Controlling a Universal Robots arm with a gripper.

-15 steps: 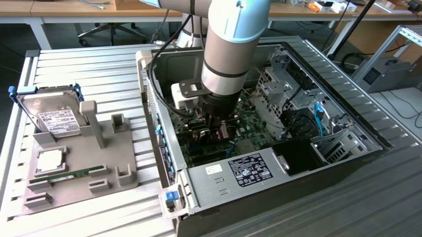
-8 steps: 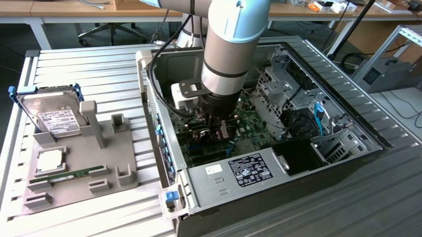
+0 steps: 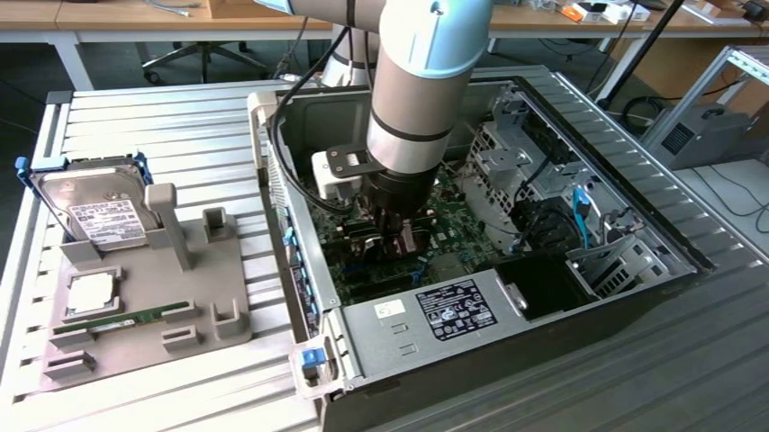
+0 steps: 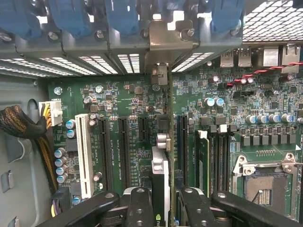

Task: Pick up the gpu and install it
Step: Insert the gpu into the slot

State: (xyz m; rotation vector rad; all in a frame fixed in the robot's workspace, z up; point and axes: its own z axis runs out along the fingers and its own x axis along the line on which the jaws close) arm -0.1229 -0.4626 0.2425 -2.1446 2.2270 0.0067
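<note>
The gpu (image 4: 162,165) shows edge-on in the wrist view, a thin dark card with a silvery block on it. It stands upright over the green motherboard (image 4: 128,99), between the black expansion slots (image 4: 124,151) and a blue slot (image 4: 182,142). Its metal bracket end (image 4: 161,75) reaches the case's rear slot openings. My gripper (image 4: 165,208) is shut on the card, one black finger (image 4: 139,208) on each side. In the exterior view the gripper (image 3: 394,241) is deep inside the open PC case (image 3: 625,162), low over the board. Whether the card is seated in a slot I cannot tell.
A white slot (image 4: 84,156), a fitted memory stick (image 4: 203,161) and the CPU socket (image 4: 262,184) lie around the card. Braided cables (image 4: 19,123) run along one case wall. At the exterior view's left, a grey fixture (image 3: 157,306) holds a hard drive (image 3: 103,211). The power supply (image 3: 445,310) fills the near corner.
</note>
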